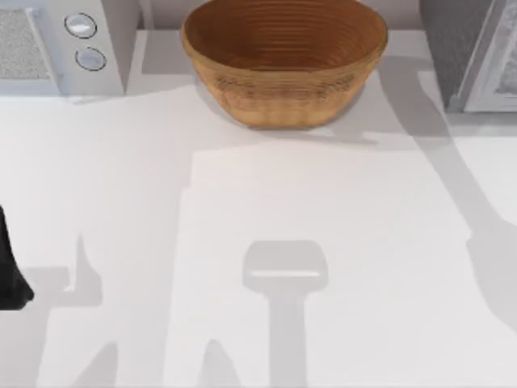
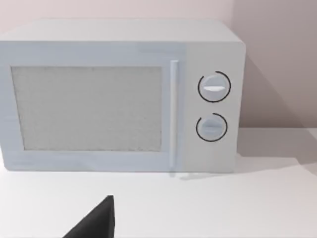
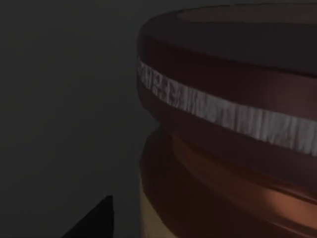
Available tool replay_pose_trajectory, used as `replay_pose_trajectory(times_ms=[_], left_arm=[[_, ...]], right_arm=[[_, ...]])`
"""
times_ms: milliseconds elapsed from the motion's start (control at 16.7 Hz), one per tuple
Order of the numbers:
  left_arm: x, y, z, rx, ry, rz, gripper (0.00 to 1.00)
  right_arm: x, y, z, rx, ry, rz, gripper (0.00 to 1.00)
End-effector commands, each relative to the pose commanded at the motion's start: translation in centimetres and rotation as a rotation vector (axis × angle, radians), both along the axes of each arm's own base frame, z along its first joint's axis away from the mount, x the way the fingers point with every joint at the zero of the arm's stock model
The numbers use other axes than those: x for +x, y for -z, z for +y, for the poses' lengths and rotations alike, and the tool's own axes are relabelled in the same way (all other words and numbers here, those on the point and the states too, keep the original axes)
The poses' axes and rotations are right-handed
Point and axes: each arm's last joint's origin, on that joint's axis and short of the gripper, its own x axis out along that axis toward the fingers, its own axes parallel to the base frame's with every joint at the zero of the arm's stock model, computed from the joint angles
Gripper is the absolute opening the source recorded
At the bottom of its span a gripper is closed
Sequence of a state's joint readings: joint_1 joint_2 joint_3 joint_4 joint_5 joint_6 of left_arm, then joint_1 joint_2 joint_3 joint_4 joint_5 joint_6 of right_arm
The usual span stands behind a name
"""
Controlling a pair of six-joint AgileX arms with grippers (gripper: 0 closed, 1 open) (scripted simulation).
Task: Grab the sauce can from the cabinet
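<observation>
Close before the right gripper, the sauce can [image 3: 233, 124] is seeming rigid, light, slippery; I am judging its side the safest hold; I cannot tell the jaws' state.

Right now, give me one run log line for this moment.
left arm: parked at table's left edge, facing microwave | right wrist view: dark, close on sauce can | wicker bowl: table rear | can: not yet out

Left arm [image 1: 10, 267]: matte black, angular wedge. Black wedge-shaped finger [image 2: 94, 220] tip, wrist views.
</observation>
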State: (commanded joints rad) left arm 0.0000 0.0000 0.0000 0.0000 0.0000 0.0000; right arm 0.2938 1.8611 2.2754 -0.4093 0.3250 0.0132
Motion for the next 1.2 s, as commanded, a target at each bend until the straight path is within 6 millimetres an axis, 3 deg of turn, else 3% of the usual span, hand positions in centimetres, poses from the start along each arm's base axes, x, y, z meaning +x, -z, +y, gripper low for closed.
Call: replay_pose_trajectory(times_ms=[240,1020,1200], left_arm=[[0.00,0.00,0.00,0.000,0.000,0.000,1.00],[0.00,0.00,0.00,0.000,0.000,0.000,1.00],[0.00,0.00,0.00,0.000,0.000,0.000,1.00]], right_arm=[[0.13,0.02,-0.02,0.000,0.000,0.000,1.00],[0.13,0.02,-0.02,0.000,0.000,0.000,0.02],[0.13,0.02,-0.02,0.000,0.000,0.000,0.00]])
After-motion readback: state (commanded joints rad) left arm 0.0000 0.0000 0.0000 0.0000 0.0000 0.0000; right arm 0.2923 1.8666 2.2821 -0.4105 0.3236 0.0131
